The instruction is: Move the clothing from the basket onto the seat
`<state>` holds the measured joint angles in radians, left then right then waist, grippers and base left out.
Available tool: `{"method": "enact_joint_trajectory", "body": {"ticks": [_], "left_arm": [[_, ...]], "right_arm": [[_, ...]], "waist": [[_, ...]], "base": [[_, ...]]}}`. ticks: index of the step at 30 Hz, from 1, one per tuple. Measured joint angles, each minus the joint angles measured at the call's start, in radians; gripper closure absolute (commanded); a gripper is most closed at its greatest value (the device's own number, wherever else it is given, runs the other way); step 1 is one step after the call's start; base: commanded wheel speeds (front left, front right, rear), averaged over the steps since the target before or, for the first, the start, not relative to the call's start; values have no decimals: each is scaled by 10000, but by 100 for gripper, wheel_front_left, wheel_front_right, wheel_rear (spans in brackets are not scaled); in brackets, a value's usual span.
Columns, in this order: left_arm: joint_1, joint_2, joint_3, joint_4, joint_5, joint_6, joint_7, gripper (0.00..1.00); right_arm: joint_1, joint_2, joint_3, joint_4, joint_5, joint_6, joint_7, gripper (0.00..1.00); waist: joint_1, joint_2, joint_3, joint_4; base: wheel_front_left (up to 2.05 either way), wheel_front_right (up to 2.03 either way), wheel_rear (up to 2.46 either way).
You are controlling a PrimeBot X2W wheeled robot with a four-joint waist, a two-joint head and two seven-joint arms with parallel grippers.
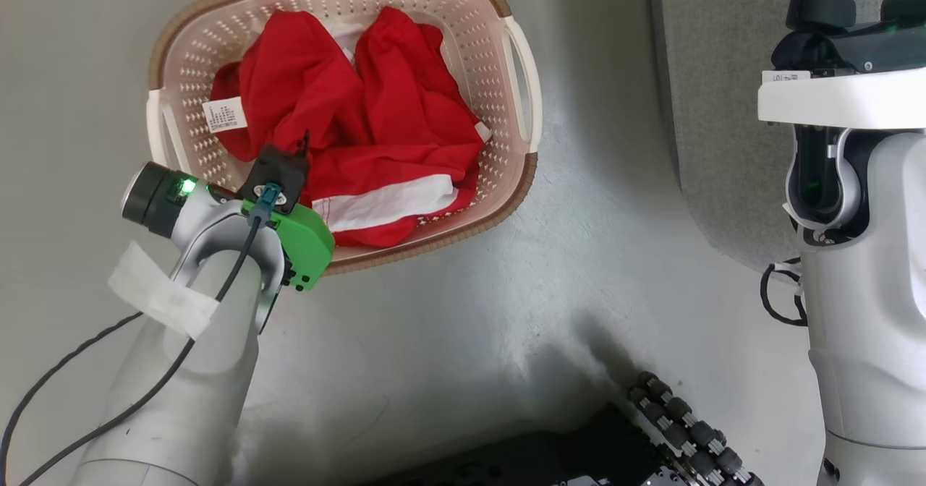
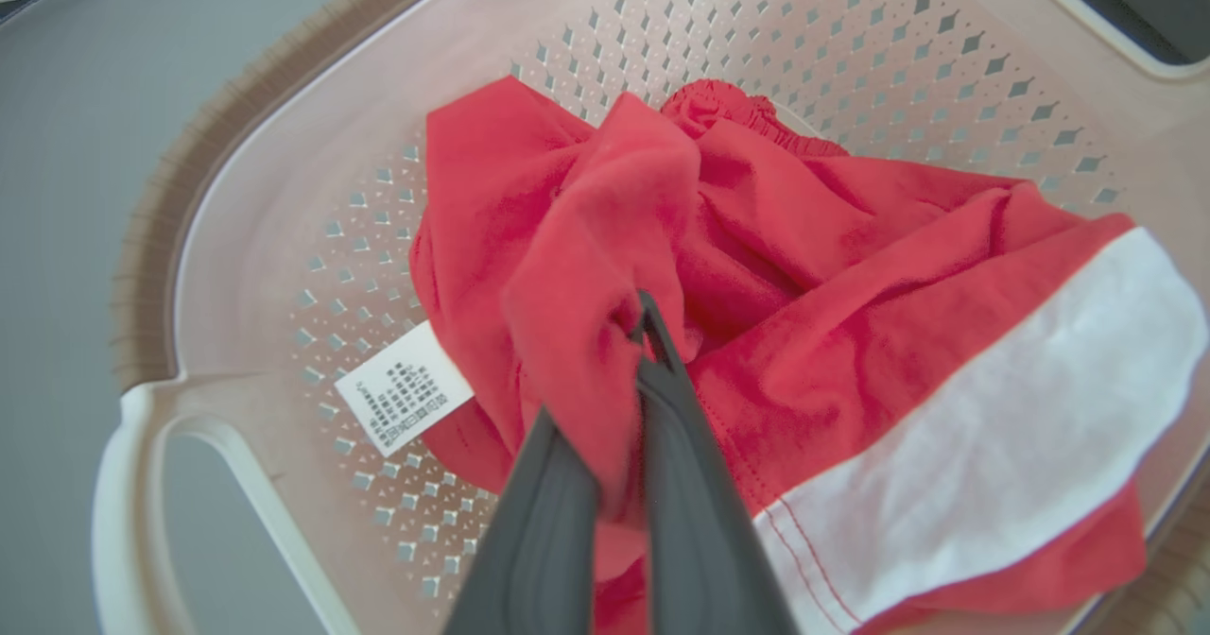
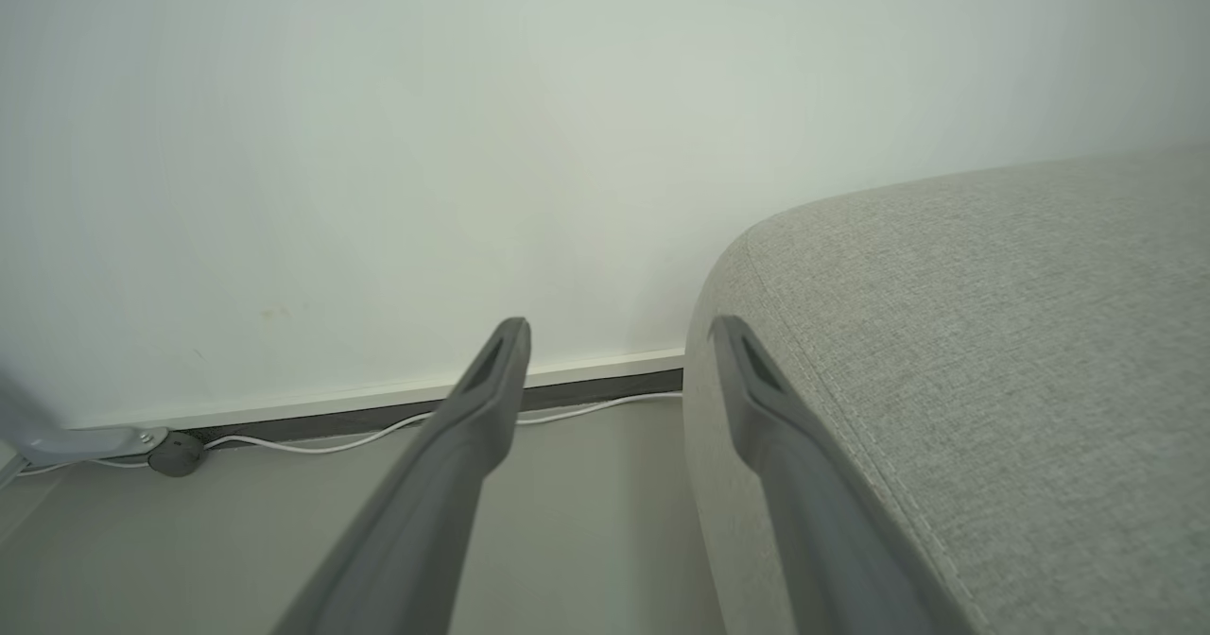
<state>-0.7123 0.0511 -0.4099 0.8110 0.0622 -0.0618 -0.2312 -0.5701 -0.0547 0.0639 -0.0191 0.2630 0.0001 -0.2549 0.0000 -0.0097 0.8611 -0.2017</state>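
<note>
Left gripper (image 2: 643, 318) is reaching into the perforated basket (image 2: 284, 266), jaws pressed together and pinching a fold of the red clothing (image 2: 803, 266). The garments are lying bunched inside the basket, a white label (image 2: 405, 401) showing at the heap's edge. Right gripper (image 3: 619, 328) is hanging with jaws spread, empty, just beside the grey seat (image 3: 993, 351).
</note>
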Motion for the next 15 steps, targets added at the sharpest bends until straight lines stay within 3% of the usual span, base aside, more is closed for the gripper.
{"method": "enact_joint_trajectory", "body": {"ticks": [15], "left_arm": [[58,-125,288,-75,-1126,-98,-205,100]], "right_arm": [[272,0,-33,888,0,84,0,0]], "waist": [[0,0,-1268,272]], "base": [[0,0,0]]}}
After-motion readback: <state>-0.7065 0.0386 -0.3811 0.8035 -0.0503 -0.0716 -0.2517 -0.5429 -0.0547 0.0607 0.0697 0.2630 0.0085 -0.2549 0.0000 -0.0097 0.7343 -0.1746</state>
